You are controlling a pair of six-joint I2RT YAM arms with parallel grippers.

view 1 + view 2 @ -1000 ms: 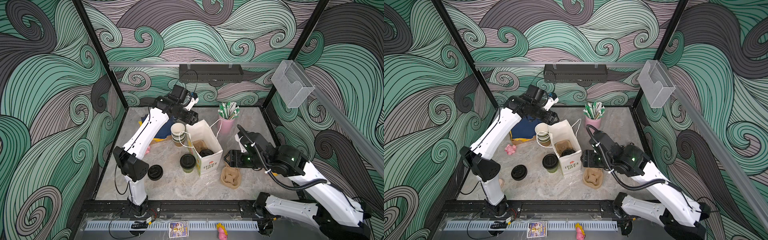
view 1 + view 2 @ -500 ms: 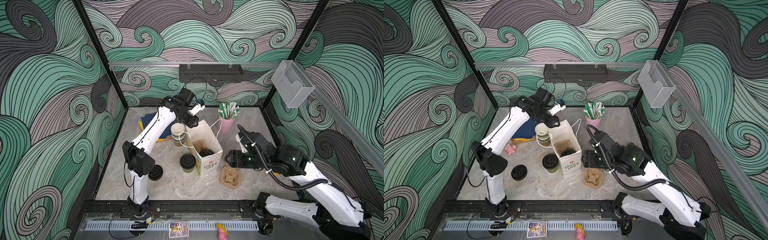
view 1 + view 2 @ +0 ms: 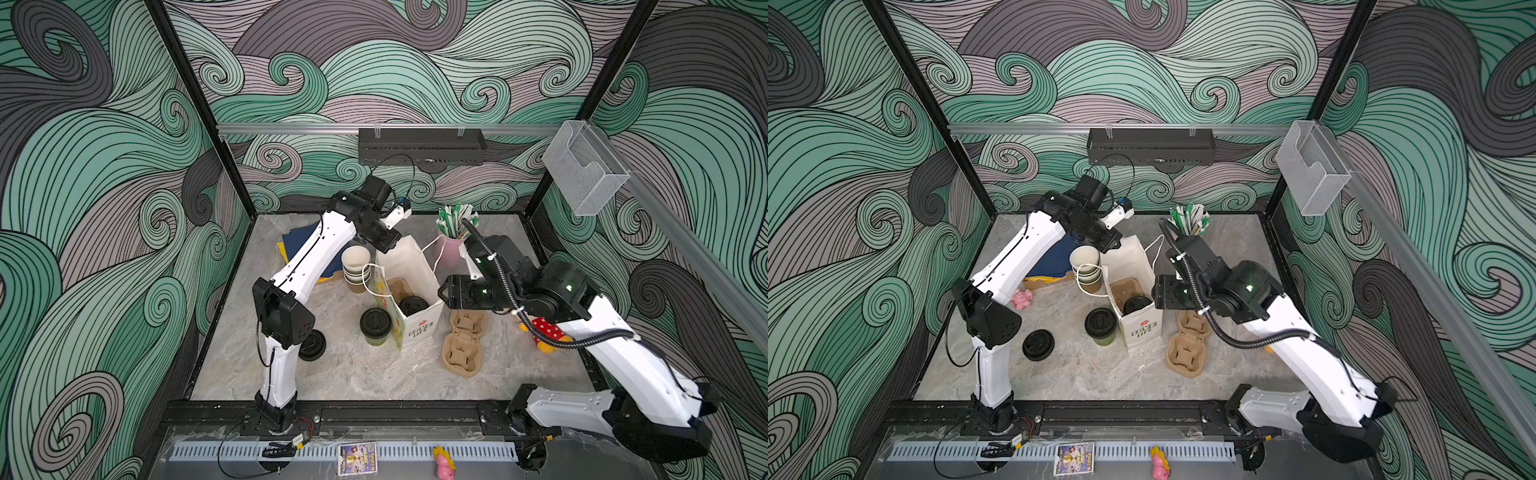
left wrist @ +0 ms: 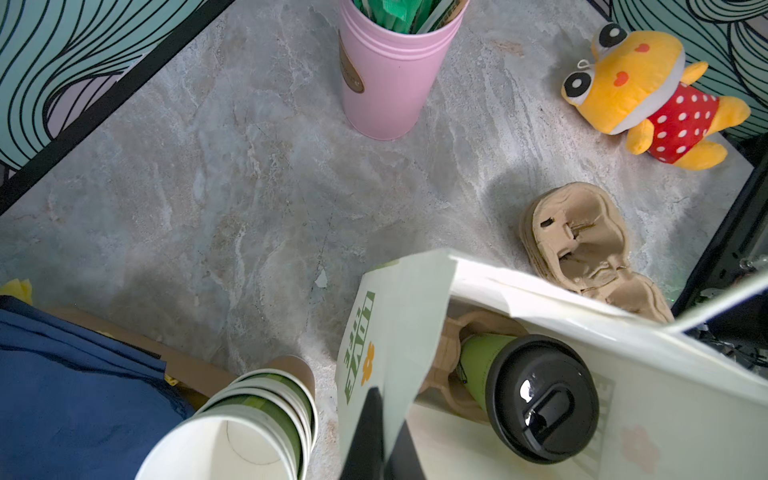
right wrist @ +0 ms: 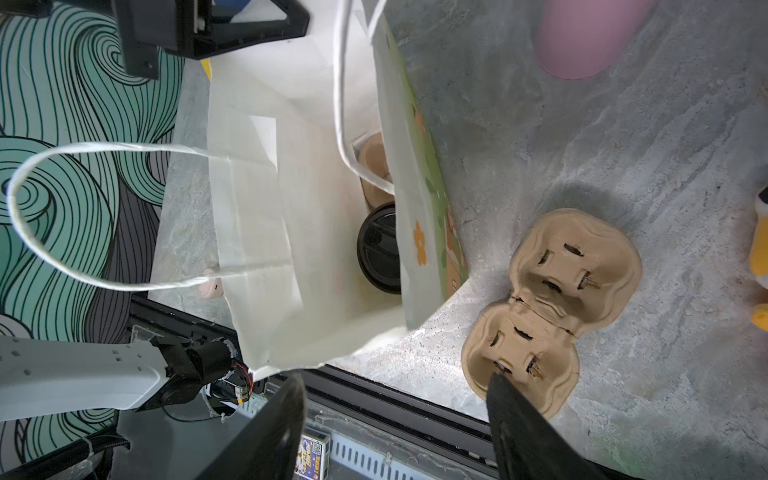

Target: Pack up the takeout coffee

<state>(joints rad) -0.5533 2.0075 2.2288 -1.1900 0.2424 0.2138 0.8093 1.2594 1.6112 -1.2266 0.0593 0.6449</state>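
**A:** Centre of a top view, the white bag (image 3: 419,328). The left gripper (image 4: 384,432) is pinched on its upper rim, and a hard tug would tip it.

**B:** The right gripper (image 5: 395,376) is spread wide, empty. One lidded cup (image 3: 412,304) is inside. The second cup (image 3: 375,326), just left, could get knocked.

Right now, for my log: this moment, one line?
left pincer shut on white paper bag; right pincer open; black-lidded olive-green paper cup in bag

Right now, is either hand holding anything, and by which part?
The left hand is shut on the paper bag, pinching the top rim of its mouth at the far end. The right hand is open and holds nothing.
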